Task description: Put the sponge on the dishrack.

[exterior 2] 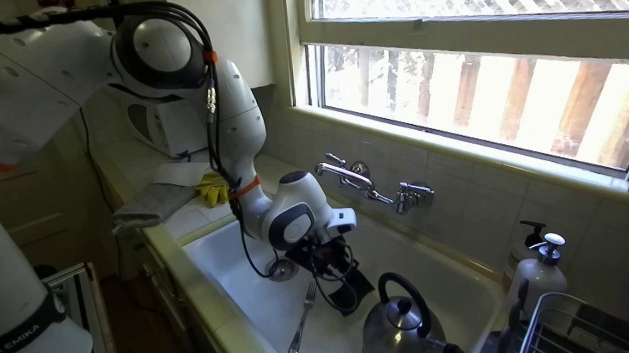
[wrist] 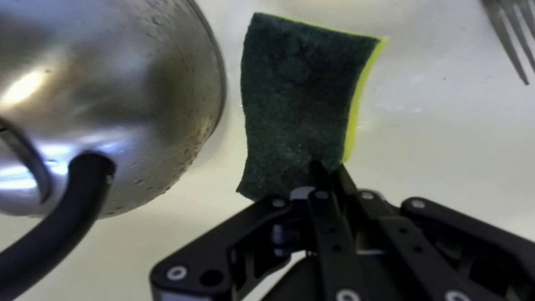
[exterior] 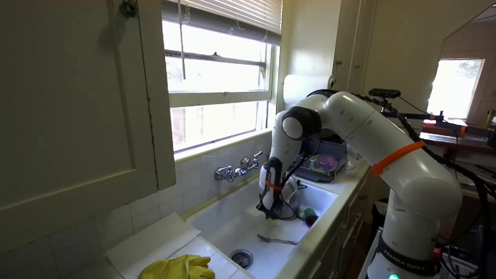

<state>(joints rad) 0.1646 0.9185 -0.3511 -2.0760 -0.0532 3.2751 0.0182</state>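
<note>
The sponge has a dark green scrubbing face and a yellow edge. My gripper is shut on its near end, and most of the sponge sticks out beyond the fingertips. In an exterior view the sponge shows as a dark patch below the gripper, inside the sink between fork and kettle. I cannot tell whether it touches the sink floor. In an exterior view the gripper is low in the sink, and the sponge is not distinct there. The dishrack stands on the counter past the kettle; its wire frame also shows partly.
The steel kettle stands in the sink close beside the sponge. A fork lies on the sink floor. A green and red cup lies by the kettle. Soap bottles stand by the rack; a faucet juts from the wall.
</note>
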